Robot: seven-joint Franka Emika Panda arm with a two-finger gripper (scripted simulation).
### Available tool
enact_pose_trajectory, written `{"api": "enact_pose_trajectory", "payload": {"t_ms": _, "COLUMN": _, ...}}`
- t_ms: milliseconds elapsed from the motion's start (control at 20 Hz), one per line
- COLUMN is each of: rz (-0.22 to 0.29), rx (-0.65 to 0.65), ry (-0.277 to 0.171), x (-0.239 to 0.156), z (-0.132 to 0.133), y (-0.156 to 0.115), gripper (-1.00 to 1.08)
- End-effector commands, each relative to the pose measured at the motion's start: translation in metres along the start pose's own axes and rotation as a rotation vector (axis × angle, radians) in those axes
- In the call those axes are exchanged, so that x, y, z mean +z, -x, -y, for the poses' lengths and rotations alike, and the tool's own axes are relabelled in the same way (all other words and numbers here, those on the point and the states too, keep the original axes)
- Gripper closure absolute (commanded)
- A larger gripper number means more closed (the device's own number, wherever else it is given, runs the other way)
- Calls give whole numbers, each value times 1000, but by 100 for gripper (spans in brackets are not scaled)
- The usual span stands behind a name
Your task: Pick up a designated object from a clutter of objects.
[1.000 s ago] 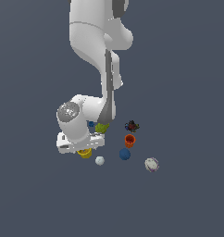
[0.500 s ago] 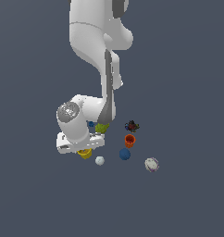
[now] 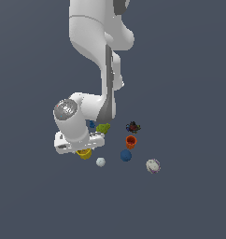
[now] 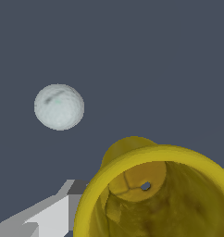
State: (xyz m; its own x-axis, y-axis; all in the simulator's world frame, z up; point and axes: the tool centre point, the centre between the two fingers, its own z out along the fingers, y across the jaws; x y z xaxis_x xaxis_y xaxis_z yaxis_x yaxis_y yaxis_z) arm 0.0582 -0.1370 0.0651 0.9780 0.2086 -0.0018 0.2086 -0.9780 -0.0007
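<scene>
The yellow cup [image 3: 84,153] stands at the exterior view's left end of the clutter, its top partly hidden under my gripper [image 3: 81,147], which is down directly over it. In the wrist view the yellow cup [image 4: 160,194] fills the lower right of the frame close up, its open mouth and thick rim towards the camera. One grey finger [image 4: 51,214] lies against the outside of the rim. The other finger is hidden, so I cannot tell whether the jaws are closed on the cup.
A white ball [image 3: 101,162] [image 4: 59,106] lies just beside the cup. Further to the exterior view's right are a blue ball [image 3: 126,155], an orange cup [image 3: 131,141], a dark spiky object [image 3: 132,127] and a speckled ball [image 3: 153,165]. A green lumpy shape [image 3: 103,128] sits behind the hand.
</scene>
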Motion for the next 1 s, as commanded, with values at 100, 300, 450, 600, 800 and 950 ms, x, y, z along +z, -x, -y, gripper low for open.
{"api": "enact_pose_trajectory", "payload": {"t_ms": 100, "rz": -2, "rx": 0, "ry": 1, "x": -28, "z": -5, "y": -4, "gripper": 108}}
{"api": "enact_pose_trajectory", "payload": {"t_ms": 300, "rz": -2, "rx": 0, "ry": 1, "x": -62, "z": -12, "y": -8, "gripper": 108}}
{"api": "enact_pose_trajectory", "payload": {"t_ms": 450, "rz": -2, "rx": 0, "ry": 1, "x": -93, "z": -18, "y": -11, "gripper": 108}}
{"api": "enact_pose_trajectory", "payload": {"t_ms": 600, "rz": -2, "rx": 0, "ry": 1, "x": -125, "z": -24, "y": -15, "gripper": 108}}
{"api": "enact_pose_trajectory", "payload": {"t_ms": 800, "rz": -2, "rx": 0, "ry": 1, "x": -168, "z": -32, "y": -21, "gripper": 108}}
{"api": "enact_pose_trajectory", "payload": {"t_ms": 950, "rz": -2, "rx": 0, "ry": 1, "x": -199, "z": -39, "y": -25, "gripper": 108}}
